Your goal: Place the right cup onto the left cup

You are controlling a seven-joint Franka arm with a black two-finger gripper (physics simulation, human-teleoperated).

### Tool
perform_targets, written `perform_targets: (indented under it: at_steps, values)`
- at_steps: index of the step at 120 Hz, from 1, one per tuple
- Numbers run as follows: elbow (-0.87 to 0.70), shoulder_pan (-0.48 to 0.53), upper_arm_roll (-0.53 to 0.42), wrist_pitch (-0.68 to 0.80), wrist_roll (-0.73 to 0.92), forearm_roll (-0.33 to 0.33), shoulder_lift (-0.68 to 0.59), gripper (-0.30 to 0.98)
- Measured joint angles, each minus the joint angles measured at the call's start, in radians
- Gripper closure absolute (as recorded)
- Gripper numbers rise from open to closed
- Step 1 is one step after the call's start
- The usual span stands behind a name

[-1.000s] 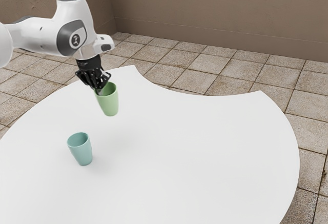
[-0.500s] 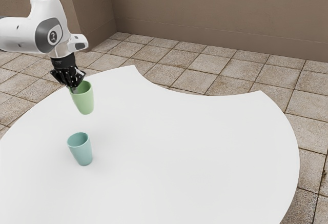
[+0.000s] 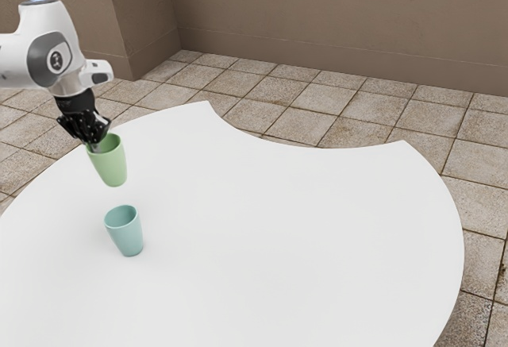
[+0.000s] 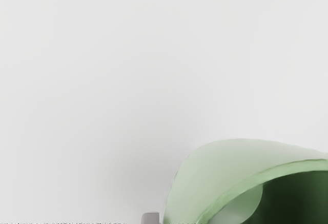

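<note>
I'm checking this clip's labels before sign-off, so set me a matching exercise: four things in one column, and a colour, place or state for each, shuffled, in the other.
Things:
1. Green cup
2. Teal cup
3. Table
4. Floor

Descriptions:
A. Tiled, seen beyond the curved edge
B. Upright, with nothing stacked on it
C. Gripped near its rim by the fingers
D. Plain white

Pairs: 1-C; 2-B; 3-D; 4-A
</note>
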Motion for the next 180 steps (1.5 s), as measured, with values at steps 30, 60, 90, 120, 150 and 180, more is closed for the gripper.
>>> perform_targets:
  at_steps: [30,60,90,120,150,180]
  values:
    - [-0.114,-0.048,0.002,0.007,-0.014,0.079,-0.152,0.79]
    - [-0.182,-0.084,0.008,0.025,-0.054,0.142,-0.21,0.79]
    - [-0.223,-0.091,0.008,0.078,-0.088,0.153,-0.21,0.79]
    - [-0.24,-0.089,0.008,0.127,-0.115,0.148,-0.167,0.79]
    - [-0.283,-0.099,0.008,0.156,-0.136,0.146,-0.181,0.79]
    - [-0.317,-0.121,0.017,0.179,-0.159,0.156,-0.213,0.79]
